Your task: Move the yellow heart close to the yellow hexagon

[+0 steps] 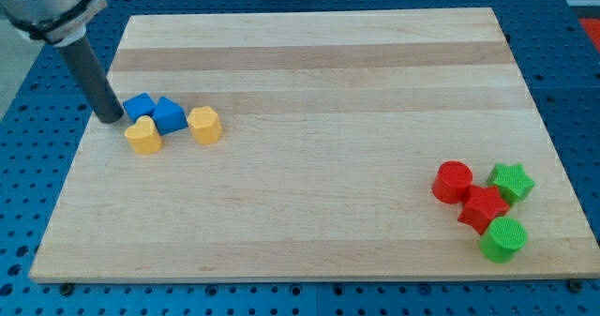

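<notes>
The yellow heart (pixel 143 136) lies at the view's left on the wooden board (pixel 309 63). The yellow hexagon (pixel 204 126) is a short way to its right. A blue triangle-like block (pixel 170 115) sits between and just above them, touching the heart. A second blue block (pixel 139 106) lies just above the heart. My tip (pixel 111 119) rests on the board just left of the blue block and up-left of the heart, apart from the heart.
At the view's lower right sits a cluster: a red cylinder (pixel 453 182), a red star (pixel 483 209), a green star (pixel 512 181) and a green cylinder (pixel 503 239). Blue perforated table surrounds the board.
</notes>
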`<action>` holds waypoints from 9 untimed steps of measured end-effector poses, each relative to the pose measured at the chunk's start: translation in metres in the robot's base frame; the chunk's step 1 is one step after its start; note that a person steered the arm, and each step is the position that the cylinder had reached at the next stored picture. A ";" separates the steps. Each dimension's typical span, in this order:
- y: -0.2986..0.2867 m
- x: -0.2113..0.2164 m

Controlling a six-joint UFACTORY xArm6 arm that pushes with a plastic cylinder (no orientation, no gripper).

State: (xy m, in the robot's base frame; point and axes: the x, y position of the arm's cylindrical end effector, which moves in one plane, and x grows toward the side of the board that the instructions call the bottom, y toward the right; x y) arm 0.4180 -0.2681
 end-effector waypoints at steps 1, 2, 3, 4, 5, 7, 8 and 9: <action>0.020 0.012; 0.058 0.013; 0.068 0.018; 0.064 0.028; 0.049 0.053; 0.035 0.014; 0.033 -0.041; 0.021 -0.031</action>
State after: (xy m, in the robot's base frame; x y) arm 0.3875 -0.2471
